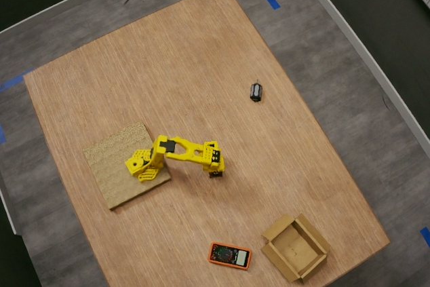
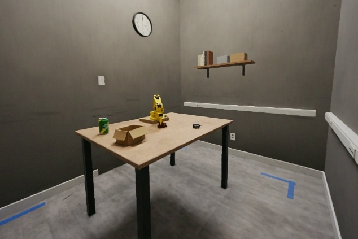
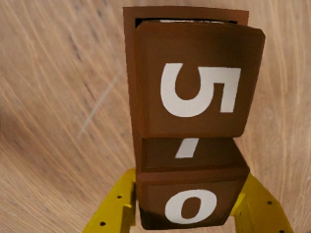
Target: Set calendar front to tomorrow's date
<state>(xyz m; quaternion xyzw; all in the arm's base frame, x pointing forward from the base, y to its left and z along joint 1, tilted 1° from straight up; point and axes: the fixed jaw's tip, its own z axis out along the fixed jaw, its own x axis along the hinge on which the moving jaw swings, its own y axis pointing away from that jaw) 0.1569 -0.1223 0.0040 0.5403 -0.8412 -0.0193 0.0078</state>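
In the wrist view a dark brown calendar tray (image 3: 186, 16) stands on the wooden table. One brown cube (image 3: 196, 81) shows a white 5 toward the camera. A second brown cube (image 3: 190, 203) lies nearer to me, with a white 0 on its near face and a partial white mark on its upper face. My yellow gripper (image 3: 190, 222) is shut on this 0 cube, one finger on each side. I cannot tell whether the cube is clear of the tray. In the overhead view the gripper (image 1: 216, 171) points down and hides the calendar. The side view shows it low over the table (image 2: 162, 128).
The arm's base sits on a cork pad (image 1: 123, 163). An open cardboard box (image 1: 295, 247) and an orange multimeter (image 1: 228, 255) lie near the table's front edge. A small black object (image 1: 256, 91) lies farther out. A green can (image 2: 103, 125) stands at a table corner.
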